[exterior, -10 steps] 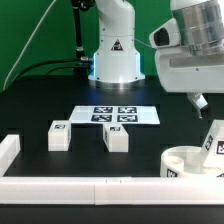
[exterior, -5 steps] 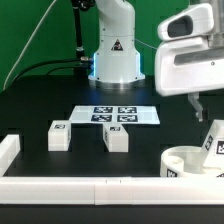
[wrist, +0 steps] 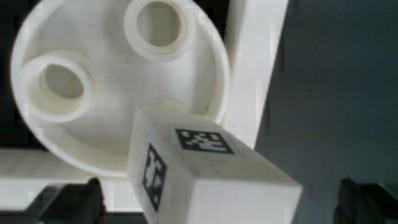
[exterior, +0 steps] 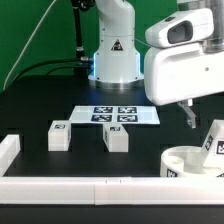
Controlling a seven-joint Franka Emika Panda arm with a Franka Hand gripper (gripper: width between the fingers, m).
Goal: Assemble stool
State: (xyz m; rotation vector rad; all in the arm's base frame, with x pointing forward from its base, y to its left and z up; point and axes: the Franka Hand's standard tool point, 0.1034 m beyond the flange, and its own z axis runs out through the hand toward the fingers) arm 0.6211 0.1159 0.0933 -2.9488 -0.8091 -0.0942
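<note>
There is one round white seat (exterior: pixel 182 158) (wrist: pixel 93 140) and there are three white block legs. Two legs lie apart from the seat on the exterior view's left, the first leg (exterior: pixel 58 136) and the second leg (exterior: pixel 116 139), side by side with a gap between them. The third leg (exterior: pixel 213 140) (wrist: pixel 205 170) stands tilted and touches the seat at the exterior view's right. The pictures do not show whether it is stuck in. The wrist view shows two round holes in the seat. The gripper (exterior: pixel 190 117) (wrist: pixel 214 205) hangs just above the third leg and a bit to the exterior view's left. Its dark fingers (wrist: pixel 68 200) are spread wide, one on each side of that leg, and they hold nothing. One marker board (exterior: pixel 115 115) with four tags lies behind the two loose legs. Three border bars show, the front bar (exterior: pixel 90 187) and a side bar (exterior: pixel 8 150) at each end. The table (exterior: pixel 40 100) is black. Behind it stand the white robot base (exterior: pixel 115 55) and a green wall (exterior: pixel 40 30).
</note>
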